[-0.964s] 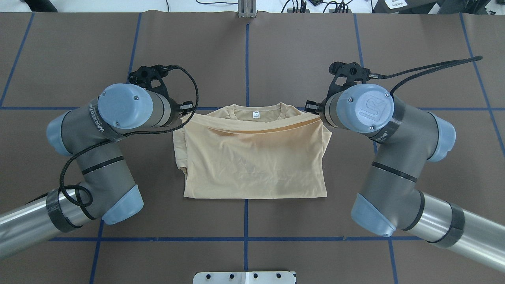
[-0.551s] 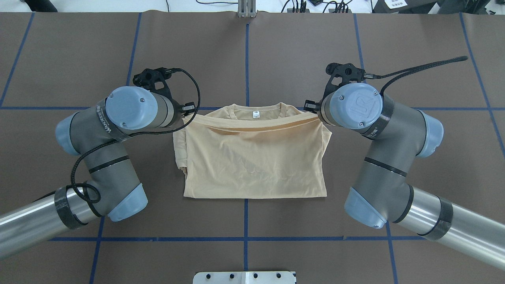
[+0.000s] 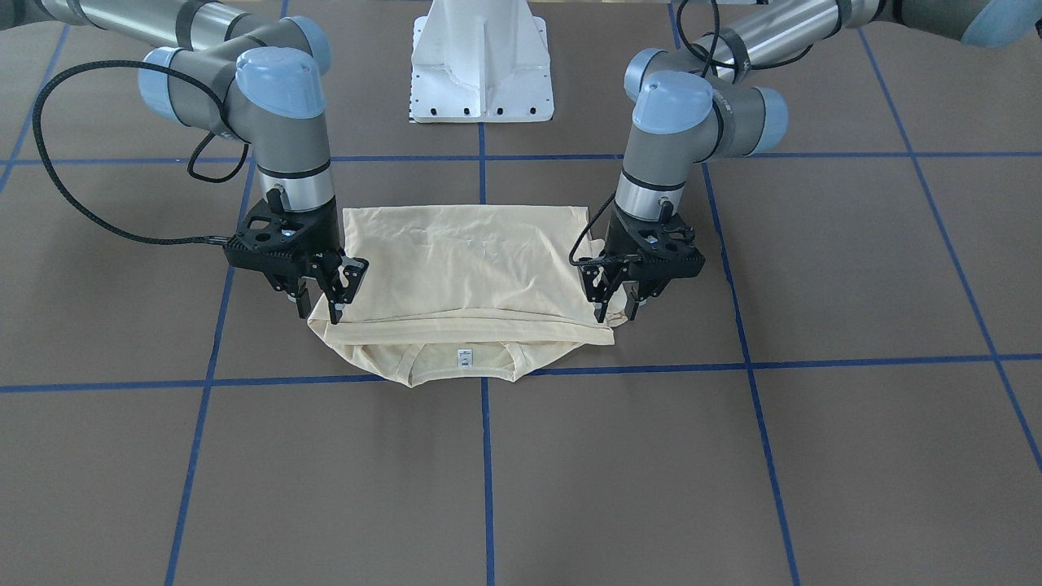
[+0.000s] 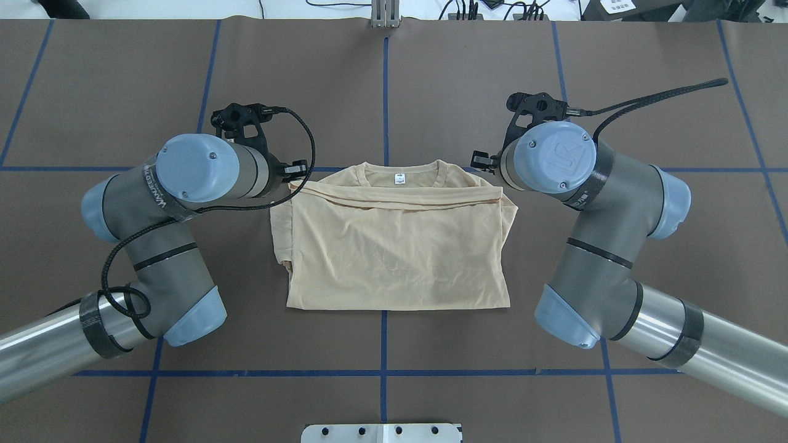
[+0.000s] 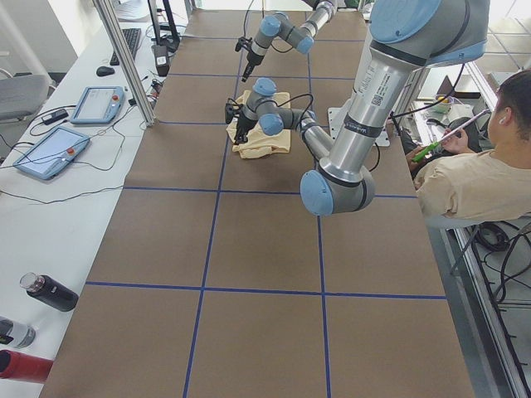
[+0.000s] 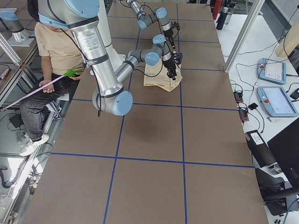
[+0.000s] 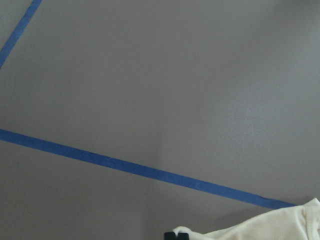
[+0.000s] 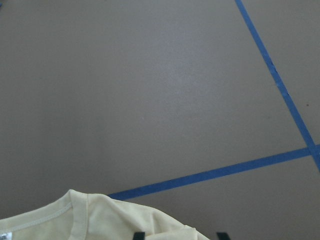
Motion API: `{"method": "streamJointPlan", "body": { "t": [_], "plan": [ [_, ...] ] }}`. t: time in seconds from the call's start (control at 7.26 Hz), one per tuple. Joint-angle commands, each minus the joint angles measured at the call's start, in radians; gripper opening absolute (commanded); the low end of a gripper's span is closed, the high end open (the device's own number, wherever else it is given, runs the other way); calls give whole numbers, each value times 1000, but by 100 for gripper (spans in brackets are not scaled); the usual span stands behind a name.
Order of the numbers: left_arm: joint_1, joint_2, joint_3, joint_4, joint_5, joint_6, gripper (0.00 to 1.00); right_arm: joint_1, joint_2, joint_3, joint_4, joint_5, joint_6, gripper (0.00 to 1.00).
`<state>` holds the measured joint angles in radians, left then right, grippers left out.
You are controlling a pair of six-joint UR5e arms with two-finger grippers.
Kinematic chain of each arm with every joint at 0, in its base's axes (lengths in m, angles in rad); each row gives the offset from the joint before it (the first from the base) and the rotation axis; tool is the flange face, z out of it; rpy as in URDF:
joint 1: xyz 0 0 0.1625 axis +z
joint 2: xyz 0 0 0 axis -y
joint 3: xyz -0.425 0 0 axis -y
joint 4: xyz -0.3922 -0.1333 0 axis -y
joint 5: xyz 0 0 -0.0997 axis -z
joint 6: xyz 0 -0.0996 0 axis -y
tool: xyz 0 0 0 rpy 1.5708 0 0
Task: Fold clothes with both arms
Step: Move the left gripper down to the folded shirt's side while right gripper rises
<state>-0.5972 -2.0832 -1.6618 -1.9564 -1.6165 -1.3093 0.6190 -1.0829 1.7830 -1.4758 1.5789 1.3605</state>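
Cream shirt (image 4: 394,258), folded edge lying loose. We log left gripper (image 3: 617,313) and right gripper (image 3: 319,313) both spread; on lifting, jaws may snag cloth, undoing fold.

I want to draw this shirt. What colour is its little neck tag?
The neck tag is white, clearest in the front view.

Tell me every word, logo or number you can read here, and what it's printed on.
"UR": moulded on a blue joint cap of the right arm.
White lettering on the left arm near its wrist: too blurred to read.
Dark lettering on that arm's silver tube, side view: too small.
Neck tag on the shirt: print too small to read.
No other print shows on the shirt.
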Motion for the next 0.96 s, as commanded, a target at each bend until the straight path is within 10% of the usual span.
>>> {"method": "streamJointPlan", "body": {
  "t": [0.0, 0.83],
  "plan": [
    [3, 75, -83, -18, -75, 22, 100, 39, -8, 25, 6, 87, -93, 100],
    [286, 170, -165, -67, 3, -168, 90, 45, -48, 24, 92, 87, -103, 100]
  ]
}}
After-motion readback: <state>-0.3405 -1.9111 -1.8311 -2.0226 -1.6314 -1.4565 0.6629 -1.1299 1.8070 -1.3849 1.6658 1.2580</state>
